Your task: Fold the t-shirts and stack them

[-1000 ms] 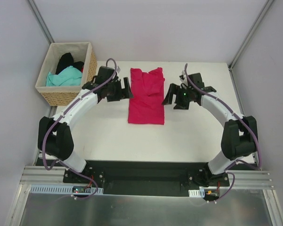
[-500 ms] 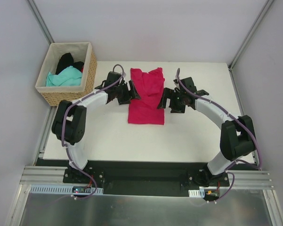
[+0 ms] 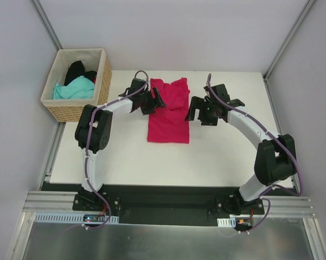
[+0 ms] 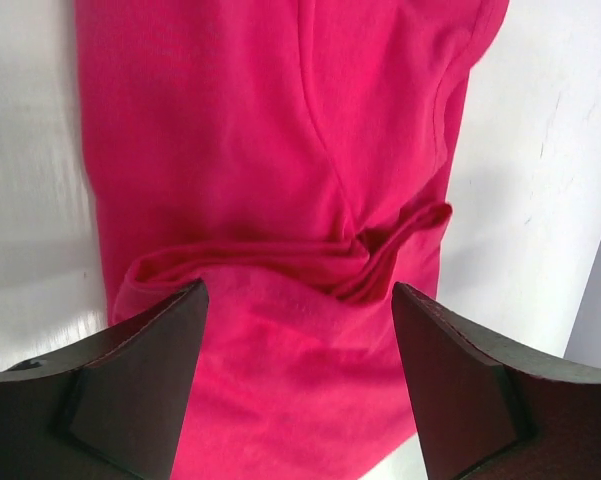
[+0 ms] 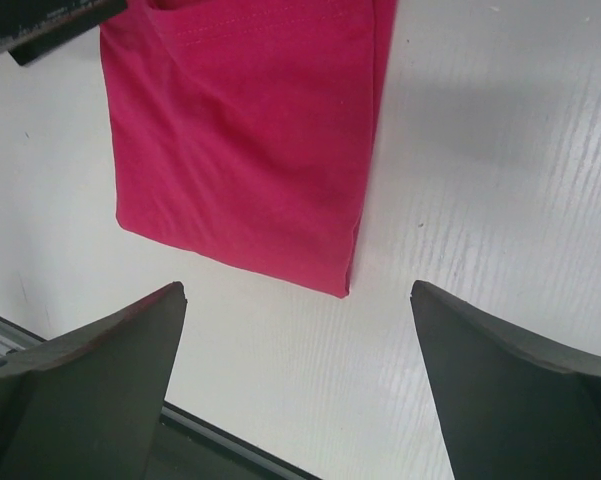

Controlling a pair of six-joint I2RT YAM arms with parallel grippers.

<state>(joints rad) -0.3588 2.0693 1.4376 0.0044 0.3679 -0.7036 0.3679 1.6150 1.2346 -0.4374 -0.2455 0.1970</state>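
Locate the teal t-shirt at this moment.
In the overhead view the teal t-shirt lies in the wicker basket at far left, beside the black t-shirt, left of the pink t-shirt.

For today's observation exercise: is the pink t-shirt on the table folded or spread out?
Folded: the pink t-shirt lies as a narrow strip, sides doubled inward; the left wrist view shows overlapping layers.

Wicker basket [image 3: 70, 111], white table [image 3: 222, 154]
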